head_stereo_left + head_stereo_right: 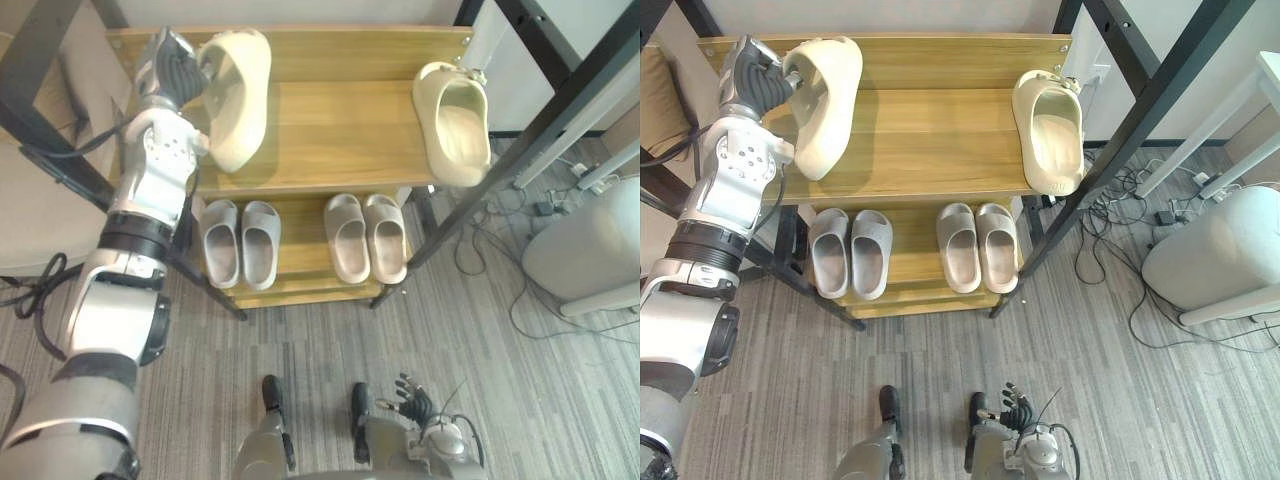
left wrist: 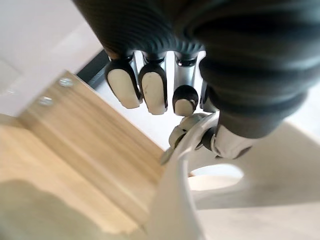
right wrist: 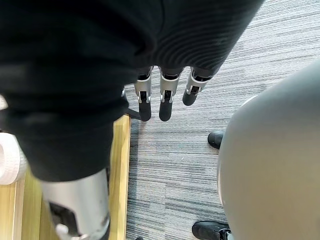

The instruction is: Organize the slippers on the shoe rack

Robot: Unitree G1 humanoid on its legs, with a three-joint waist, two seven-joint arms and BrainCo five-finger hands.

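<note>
Readable text: none on any surface.
Cream slippers (image 1: 238,95): plain, no legible marks.
Grey slippers (image 1: 240,243): plain.
Shoe rack (image 1: 340,130): bare wood, no labels.

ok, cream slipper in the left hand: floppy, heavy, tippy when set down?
Probably stiff: the cream slipper holds its moulded shape though the left hand pinches only its rim. Likely light, thick foam-looking walls. Held on edge over the top shelf, it may flop onto its sole if released.
</note>
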